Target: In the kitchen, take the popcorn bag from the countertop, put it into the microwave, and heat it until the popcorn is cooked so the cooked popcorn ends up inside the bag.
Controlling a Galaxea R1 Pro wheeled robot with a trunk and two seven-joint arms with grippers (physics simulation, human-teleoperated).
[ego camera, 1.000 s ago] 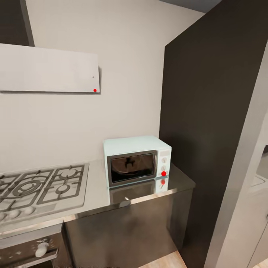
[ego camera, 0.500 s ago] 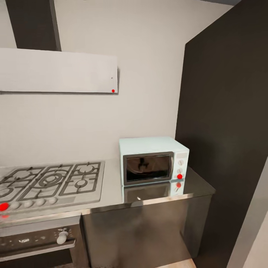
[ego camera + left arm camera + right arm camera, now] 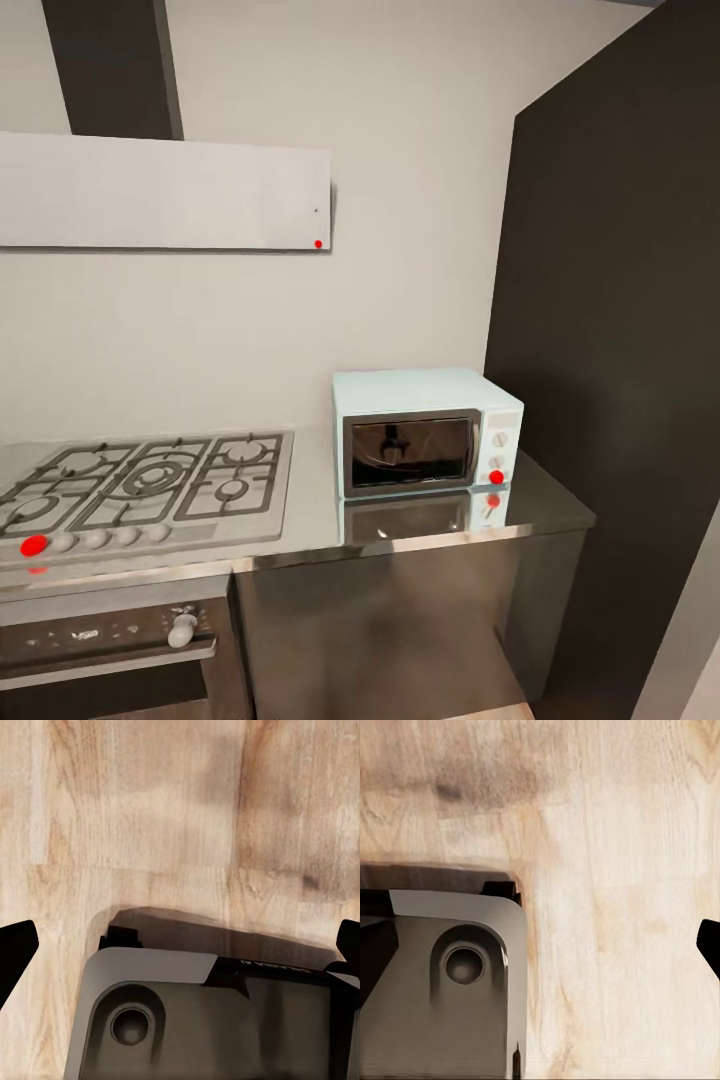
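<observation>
Both grippers are hanging over the wood floor right now, pointed down at it. The left gripper has its two dark fingertips pushed out to opposite edges of its wrist view, so it is spread wide with nothing between them, touching nothing. The right gripper looks the same: one dark fingertip at one edge, the other at the far edge against the grey body, wide apart and empty. Beneath each one sits a grey corner of the robot base, each with a single round socket. Up in the head view, one pale-blue microwave stands on the countertop, door closed, dark glass showing only reflections, two knobs on the white panel and one red light below them. It sits at the right end of the worktop, near the tall dark panel, and its front mirrors in the steel surface. Beside it to the left lies one gas hob, with a row of knobs along its front and one red dot at the left end. Below that is one built-in oven with a pale knob. On the wall, one flat grey hood carries a single red dot at its lower right corner.
</observation>
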